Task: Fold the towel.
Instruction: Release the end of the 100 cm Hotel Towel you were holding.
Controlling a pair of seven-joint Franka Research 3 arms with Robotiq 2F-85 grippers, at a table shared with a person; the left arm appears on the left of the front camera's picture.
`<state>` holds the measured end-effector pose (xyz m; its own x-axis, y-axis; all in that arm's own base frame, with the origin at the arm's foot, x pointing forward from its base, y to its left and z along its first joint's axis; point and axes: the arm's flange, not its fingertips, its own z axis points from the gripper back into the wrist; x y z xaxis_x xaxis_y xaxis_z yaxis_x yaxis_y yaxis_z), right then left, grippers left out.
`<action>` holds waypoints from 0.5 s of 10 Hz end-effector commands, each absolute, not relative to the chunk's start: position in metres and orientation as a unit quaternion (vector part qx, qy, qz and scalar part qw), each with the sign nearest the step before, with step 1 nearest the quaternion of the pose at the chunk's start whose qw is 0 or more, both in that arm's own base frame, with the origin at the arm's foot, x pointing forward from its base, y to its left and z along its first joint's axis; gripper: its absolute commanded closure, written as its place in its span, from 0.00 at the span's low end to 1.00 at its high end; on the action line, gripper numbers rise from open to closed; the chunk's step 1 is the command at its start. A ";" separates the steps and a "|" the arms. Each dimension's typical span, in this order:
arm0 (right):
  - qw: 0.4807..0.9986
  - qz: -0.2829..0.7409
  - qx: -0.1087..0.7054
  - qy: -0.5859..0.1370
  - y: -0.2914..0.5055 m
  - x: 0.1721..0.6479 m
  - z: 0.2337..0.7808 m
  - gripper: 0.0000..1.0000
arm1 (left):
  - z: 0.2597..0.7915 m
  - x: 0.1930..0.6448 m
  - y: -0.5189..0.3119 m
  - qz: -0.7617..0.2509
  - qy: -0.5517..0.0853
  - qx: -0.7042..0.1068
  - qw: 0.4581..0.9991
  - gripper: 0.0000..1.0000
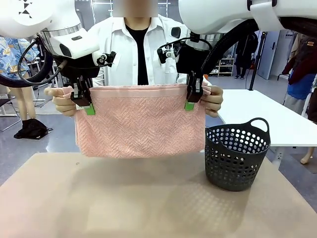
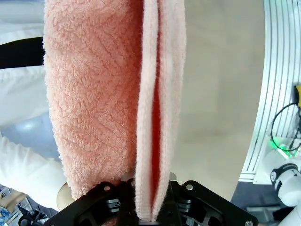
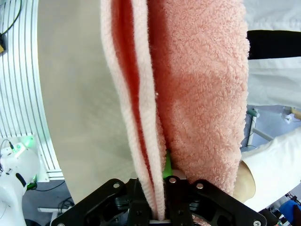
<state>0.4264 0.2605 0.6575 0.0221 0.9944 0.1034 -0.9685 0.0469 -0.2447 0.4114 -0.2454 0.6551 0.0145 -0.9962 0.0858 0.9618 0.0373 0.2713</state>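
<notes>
**A:** Where was the towel (image 1: 141,121)?

**B:** It was up in the air, hanging doubled like a curtain at the far side of the table (image 1: 124,203), in front of the person. I couldn't tell whether its lower edge touched the tabletop.

**A:** And who had it?

**B:** Both sides did. The left gripper (image 1: 84,101) was clamped on one top corner and the right gripper (image 1: 193,96) on the other, fingers pressed together with the near layers of cloth between them. The person had a hand just outside each: one hand (image 1: 62,101) by the left gripper, the other hand (image 1: 213,99) by the right.

**A:** Why hold it so high and wide?

**B:** I'd say it was to keep the top edge taut and level, so the layers hung straight and the corners lined up for the next fold.

**A:** And the basket (image 1: 237,153)?

**B:** It stood on the table toward the robot's right, clear of the cloth and probably waiting for the folded result.
</notes>
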 end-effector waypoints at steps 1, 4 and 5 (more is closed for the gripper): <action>0.714 0.687 -0.053 -0.123 0.258 0.427 0.657 1.00 | 0.655 0.412 -0.243 -0.689 -0.127 0.068 0.711 1.00; 0.712 0.689 -0.049 -0.128 0.259 0.427 0.658 0.67 | 0.661 0.410 -0.247 -0.690 -0.140 0.074 0.706 0.38; 0.712 0.687 -0.049 -0.135 0.257 0.425 0.662 0.40 | 0.664 0.408 -0.247 -0.692 -0.146 0.075 0.703 0.39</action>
<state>0.4262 0.2606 0.6593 0.0212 0.9942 0.1055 -0.9675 0.0470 -0.2484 0.4100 -0.2473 0.6606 0.0087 -0.9958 0.0916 0.9580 0.0345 0.2845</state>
